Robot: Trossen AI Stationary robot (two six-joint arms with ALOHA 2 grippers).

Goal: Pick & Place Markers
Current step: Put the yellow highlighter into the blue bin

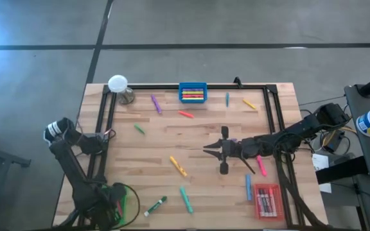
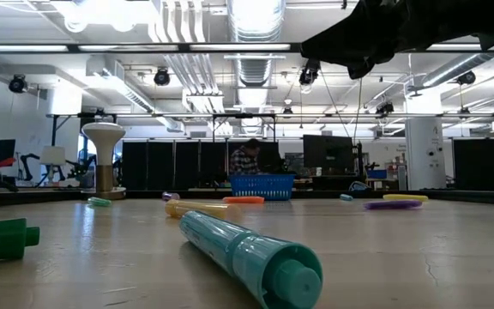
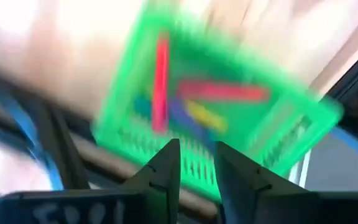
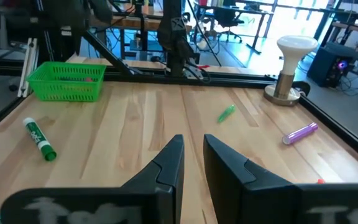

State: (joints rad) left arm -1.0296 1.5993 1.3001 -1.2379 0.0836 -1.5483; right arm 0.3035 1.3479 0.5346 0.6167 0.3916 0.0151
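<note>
Several markers lie flat and scattered on the wooden table: a yellow one [image 1: 178, 165], a teal one [image 1: 185, 199], a green-and-white one [image 1: 155, 205], a purple one [image 1: 156, 104] and a pink one [image 1: 261, 165]. My right gripper [image 1: 209, 151] hovers over the table's middle, shut and empty, pointing toward the left edge. It also shows in the right wrist view [image 4: 193, 155]. My left gripper [image 3: 196, 163] is above the green tray [image 3: 210, 118] at the near left corner. It is partly open and empty. The tray holds several markers.
A blue tray [image 1: 193, 93] with markers stands at the far edge. A red tray [image 1: 267, 200] with markers stands at the near right. A white mushroom-shaped stand [image 1: 118, 86] is at the far left. A black frame rail [image 1: 275, 128] rings the table.
</note>
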